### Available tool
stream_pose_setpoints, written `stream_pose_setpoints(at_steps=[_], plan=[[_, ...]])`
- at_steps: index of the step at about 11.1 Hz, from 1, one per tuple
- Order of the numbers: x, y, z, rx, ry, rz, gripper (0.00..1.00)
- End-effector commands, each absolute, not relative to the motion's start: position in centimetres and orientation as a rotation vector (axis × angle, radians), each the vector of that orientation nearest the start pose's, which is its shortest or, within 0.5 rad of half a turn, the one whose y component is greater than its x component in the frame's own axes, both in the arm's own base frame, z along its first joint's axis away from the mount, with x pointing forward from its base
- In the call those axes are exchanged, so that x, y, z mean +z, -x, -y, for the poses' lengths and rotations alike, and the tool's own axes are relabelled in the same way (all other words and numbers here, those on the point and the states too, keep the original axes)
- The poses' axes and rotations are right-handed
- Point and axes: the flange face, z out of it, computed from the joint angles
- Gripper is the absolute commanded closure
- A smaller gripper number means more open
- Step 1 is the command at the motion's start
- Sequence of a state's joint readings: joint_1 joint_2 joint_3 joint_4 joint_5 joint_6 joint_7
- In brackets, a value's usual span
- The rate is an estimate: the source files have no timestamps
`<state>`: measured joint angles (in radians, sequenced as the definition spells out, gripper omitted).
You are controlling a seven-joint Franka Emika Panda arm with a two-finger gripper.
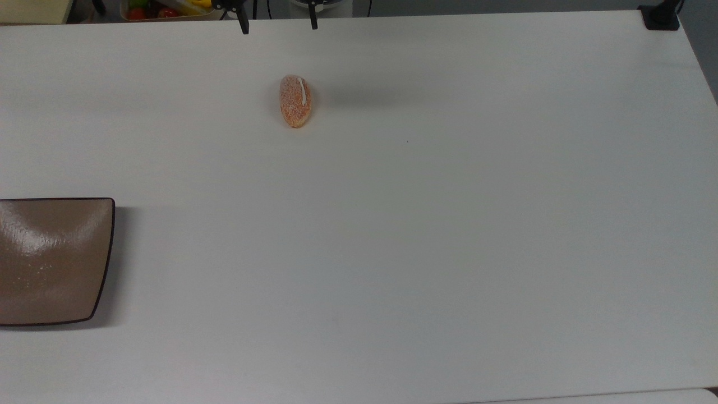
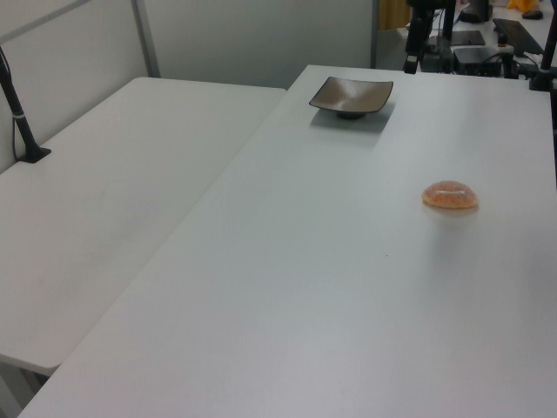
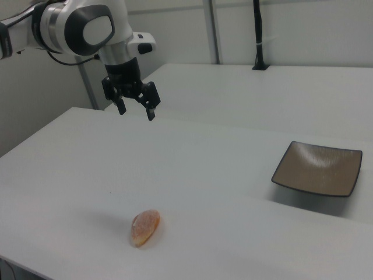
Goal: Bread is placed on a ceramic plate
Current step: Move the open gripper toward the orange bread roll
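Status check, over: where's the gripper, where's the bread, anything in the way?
Gripper high above table, jaws open, empty. Bread lying on table, well apart from ceramic plate. No obstacle between them.

Two white tables point(image 2: 130, 192) stand side by side before grey partition walls point(image 2: 252, 35).
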<state>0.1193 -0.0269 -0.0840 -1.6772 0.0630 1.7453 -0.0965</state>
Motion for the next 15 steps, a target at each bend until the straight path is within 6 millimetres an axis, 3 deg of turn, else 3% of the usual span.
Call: stream_pose_setpoints(at_steps=[1, 4, 9, 12, 15], plan=[[60.4, -55.9, -2.7, -0.167, 3.063, 0.178, 0.0], [60.1, -56.0, -2.7, -0.163, 3.056, 0.187, 0.0], [56.3, -54.9, -4.1, -0.026, 3.052, 0.232, 0.0], [53.9, -53.0, -5.9, 0.152, 3.034, 0.339, 0.0], [50.7, -49.7, -5.4, 0.29, 3.013, 0.394, 0.0]])
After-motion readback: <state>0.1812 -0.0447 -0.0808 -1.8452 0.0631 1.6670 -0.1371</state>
